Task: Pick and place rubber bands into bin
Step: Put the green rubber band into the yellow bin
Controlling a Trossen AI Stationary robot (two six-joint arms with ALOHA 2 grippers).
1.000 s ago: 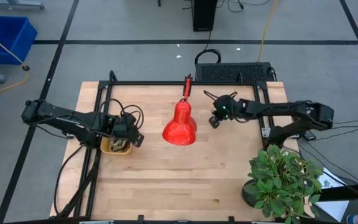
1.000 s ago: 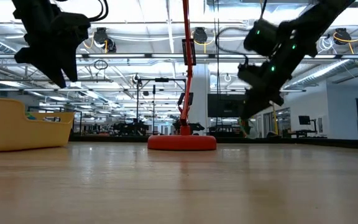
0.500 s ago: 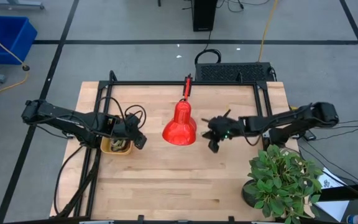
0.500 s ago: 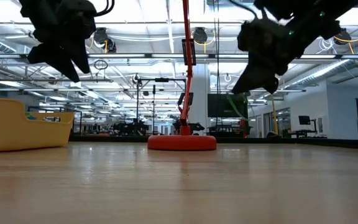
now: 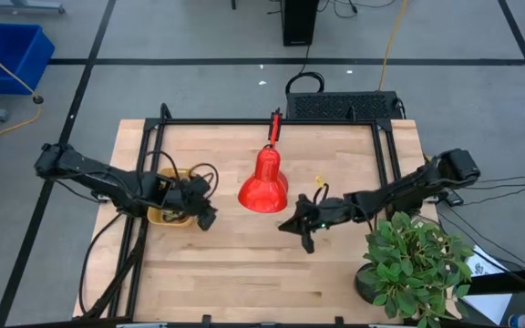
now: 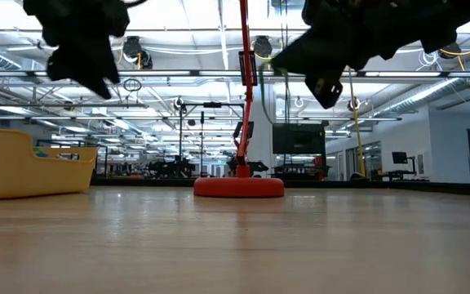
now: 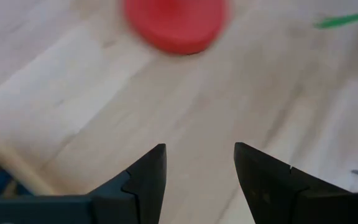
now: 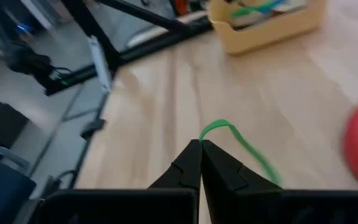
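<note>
My right gripper [image 8: 201, 145] is shut on a green rubber band [image 8: 244, 149]. In the high view it [image 5: 288, 226] hovers just near of the red lamp [image 5: 263, 182], pointing toward the table's left. The yellow-orange bin [image 8: 266, 25] stands ahead of it on the wood, with green and blue pieces inside. My left gripper [image 7: 197, 163] is open with nothing between its fingers. It hovers at the bin's near right corner [image 5: 207, 218], partly covering the bin [image 5: 167, 216]. In the low view the bin [image 6: 31, 167] rests flat on the table at the left. My right gripper pinches the green rubber band at one spot of its loop [image 8: 204, 135], between its two fingertips. The fingers come from the table's right, slanting slightly down. The band curls out ahead of the tips and trails slack to one side [image 8: 267, 174], clear of the table.
The red lamp's base [image 6: 238, 187] stands mid-table between the two arms, its stem rising behind. A potted plant [image 5: 415, 264] fills the near right corner. A small yellowish bit [image 5: 317, 182] lies right of the lamp. Bare wood lies toward the near edge.
My right gripper, staying shut, has swung from the far right side of the lamp toward the near edge and the table's left, tipping up toward level. My left gripper has shifted a little toward the near edge beside the bin and turned.
</note>
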